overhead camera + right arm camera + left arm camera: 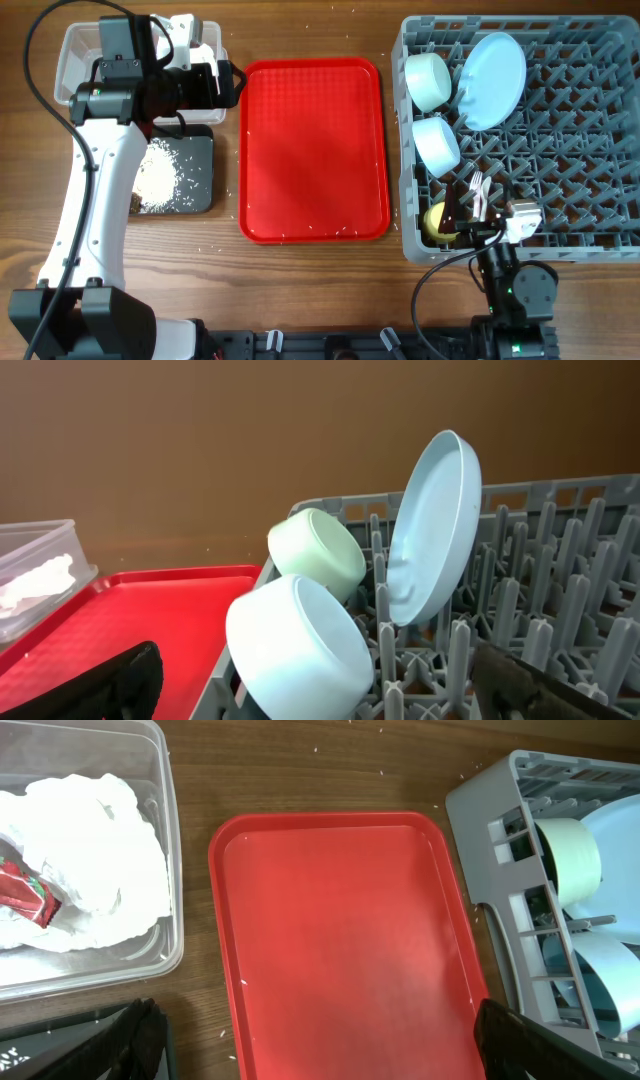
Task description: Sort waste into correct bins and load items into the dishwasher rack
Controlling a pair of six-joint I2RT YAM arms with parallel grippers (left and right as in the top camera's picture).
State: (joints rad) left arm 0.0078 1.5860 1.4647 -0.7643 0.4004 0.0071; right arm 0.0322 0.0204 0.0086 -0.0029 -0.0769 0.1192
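Note:
The grey dishwasher rack holds the pale green bowl, pale blue plate, pale blue bowl, yellow cup and white fork and knife. The clear tub holds the white napkin and red wrapper. The black tray holds rice scraps. My left gripper is open and empty beside the tub, over the red tray's left edge. My right gripper is open and empty at the rack's near left corner, facing the blue bowl, green bowl and plate.
The red serving tray lies bare between the bins and the rack, and also shows in the left wrist view. Loose rice grains dot the wood around the black tray. The left arm reaches over the black tray's left side.

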